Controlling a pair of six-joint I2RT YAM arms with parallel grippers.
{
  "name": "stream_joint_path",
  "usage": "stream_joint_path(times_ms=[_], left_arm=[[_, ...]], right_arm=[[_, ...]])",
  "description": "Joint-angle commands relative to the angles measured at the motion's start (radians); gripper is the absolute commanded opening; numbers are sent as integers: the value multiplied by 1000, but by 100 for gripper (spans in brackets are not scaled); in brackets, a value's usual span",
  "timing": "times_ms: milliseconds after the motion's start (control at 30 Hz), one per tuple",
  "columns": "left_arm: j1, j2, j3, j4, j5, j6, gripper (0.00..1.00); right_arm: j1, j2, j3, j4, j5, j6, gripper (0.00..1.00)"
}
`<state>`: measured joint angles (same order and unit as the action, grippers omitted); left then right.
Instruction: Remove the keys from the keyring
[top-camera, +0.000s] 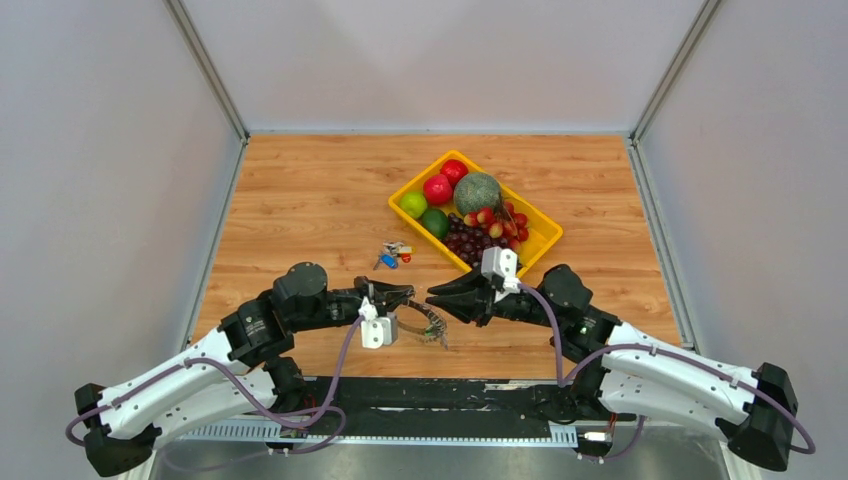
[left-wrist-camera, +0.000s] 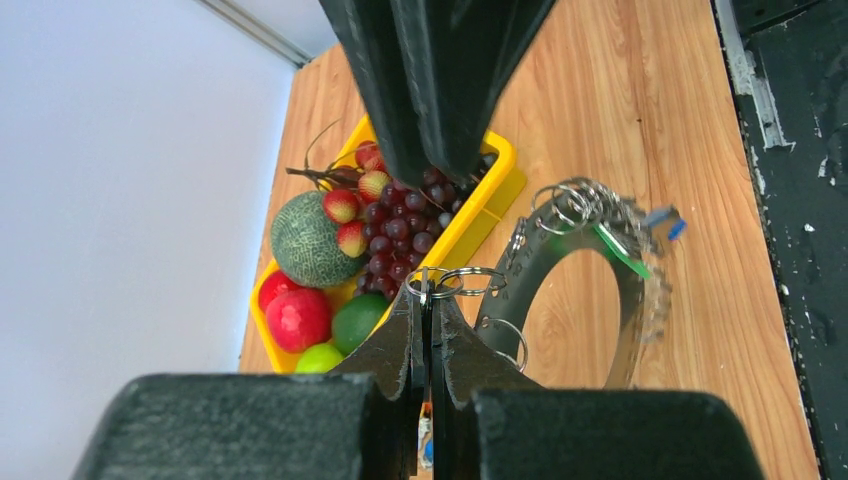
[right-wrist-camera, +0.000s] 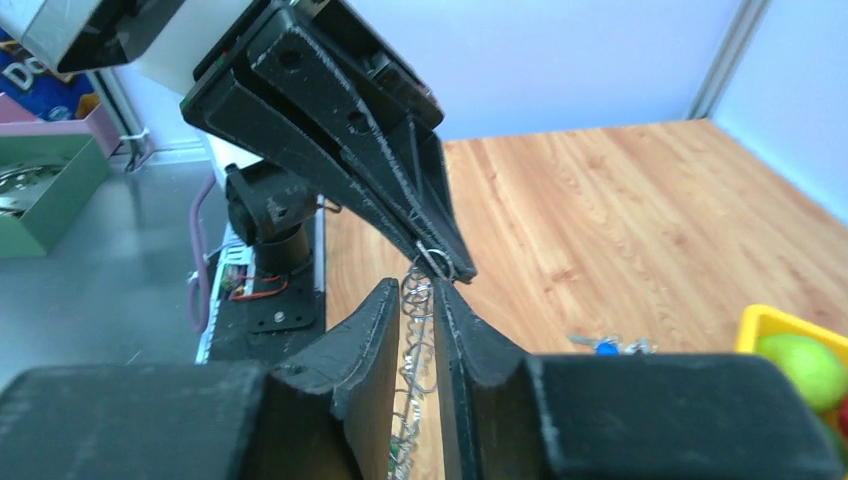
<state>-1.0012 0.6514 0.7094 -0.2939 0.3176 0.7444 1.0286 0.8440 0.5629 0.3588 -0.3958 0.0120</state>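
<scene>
- From above: the left gripper (top-camera: 408, 296) and right gripper (top-camera: 431, 297) meet tip to tip over the near part of the wooden bench (top-camera: 300, 200). The keyring (top-camera: 432, 330) hangs just below and between the tips. A small bunch of keys (top-camera: 392, 254) lies apart on the wood behind them. A yellow tray (top-camera: 545, 235) of fruit sits farther back to the right.
- Left wrist: the left gripper (left-wrist-camera: 428, 305) is fully closed, its fingertips pinching a small split ring on the keyring (left-wrist-camera: 625, 300). The big silver hoop hangs to the right, its rim crowded with small rings. The green-capped key (left-wrist-camera: 622, 250) and blue-capped key (left-wrist-camera: 668, 220) sit on its upper right edge. The right gripper (left-wrist-camera: 440, 165) comes down from the top of the frame, its tip near the pinched ring. Behind are the tray (left-wrist-camera: 505, 170), a melon (left-wrist-camera: 305, 240), dark grapes (left-wrist-camera: 400, 230) and a red apple (left-wrist-camera: 297, 318).
- Right wrist: the right gripper (right-wrist-camera: 418, 292) shows only a narrow gap, with a strand of the keyring (right-wrist-camera: 415, 350) dangling beyond it. The fingers do not clamp the strand. The left gripper (right-wrist-camera: 445, 265) reaches in from above, closed on the top ring. The small bunch (right-wrist-camera: 605, 346) and a corner of the tray (right-wrist-camera: 765, 318) lie on the bench (right-wrist-camera: 620, 200) beyond.
</scene>
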Motion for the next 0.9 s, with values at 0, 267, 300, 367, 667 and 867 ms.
stream_joint_path(times_ms=[0,267,300,367,667,867], left_arm=[[-2,-19,4,81,48,21,0],[-2,-43,-7,82,78,49,0],[-3,-47,-11,83,83,52,0],[-3,-51,-16,86,89,59,0],[-3,-53,-23,87,91,79,0],[-2,-55,-24,85,89,82,0]], right_arm=[[-4,-51,-10,-29,115,-56,25],[-4,67,51,-65,100,-77,30],[-4,82,58,-64,86,-76,30],[-3,104,67,-52,58,-71,29],[-4,108,41,39,-36,-23,29],[-3,98,37,41,-39,-19,28]])
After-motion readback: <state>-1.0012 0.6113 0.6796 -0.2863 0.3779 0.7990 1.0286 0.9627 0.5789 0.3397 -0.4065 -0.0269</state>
